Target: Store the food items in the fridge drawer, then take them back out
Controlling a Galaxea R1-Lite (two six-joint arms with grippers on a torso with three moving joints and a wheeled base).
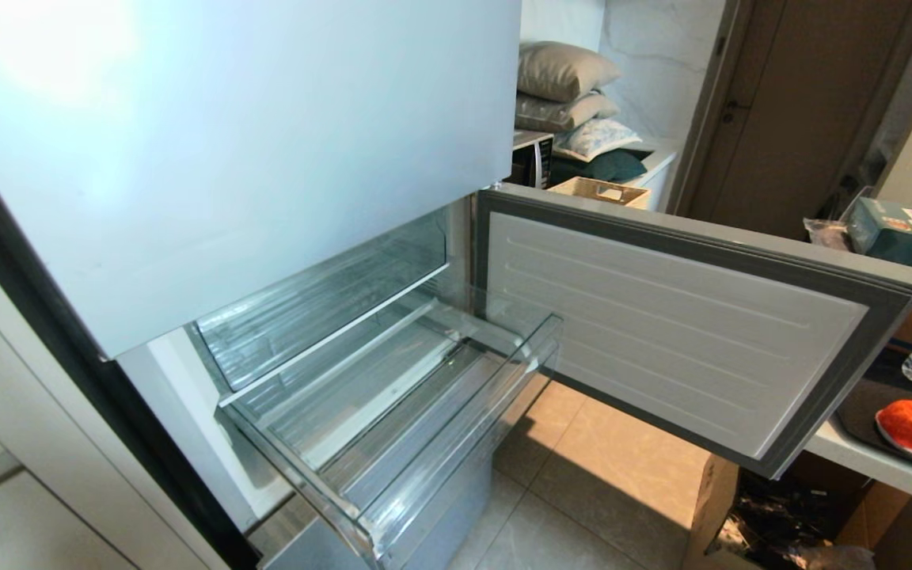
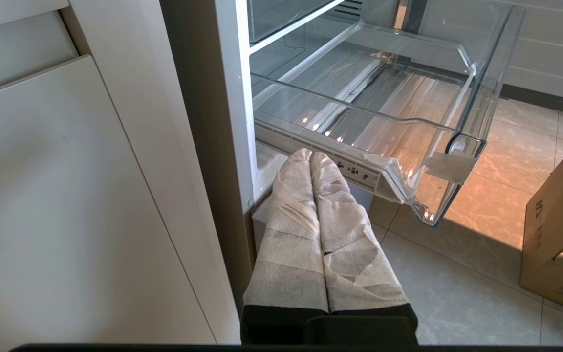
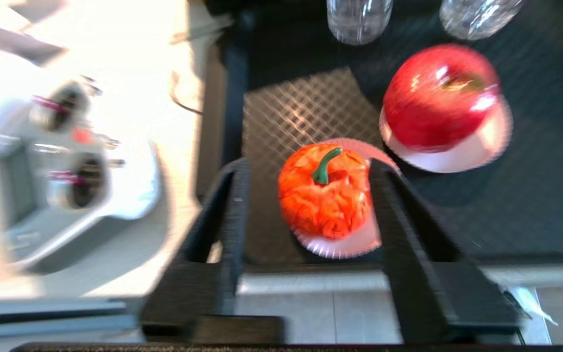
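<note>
The right tool [image 3: 306, 205] has its two flat black fingers apart, straddling a rough, crinkled orange pumpkin [image 3: 325, 195] with a curved green stem, on a small white dish atop a dark mat on the surface [image 1: 875, 463]. A glossy red apple [image 3: 440, 95] sits nearby. The left tool [image 2: 313, 161], wrapped in pale cloth, has fingers pressed together below the clear ribbed fridge drawer [image 1: 393, 412], pulled out and holding nothing. No writing is readable.
</note>
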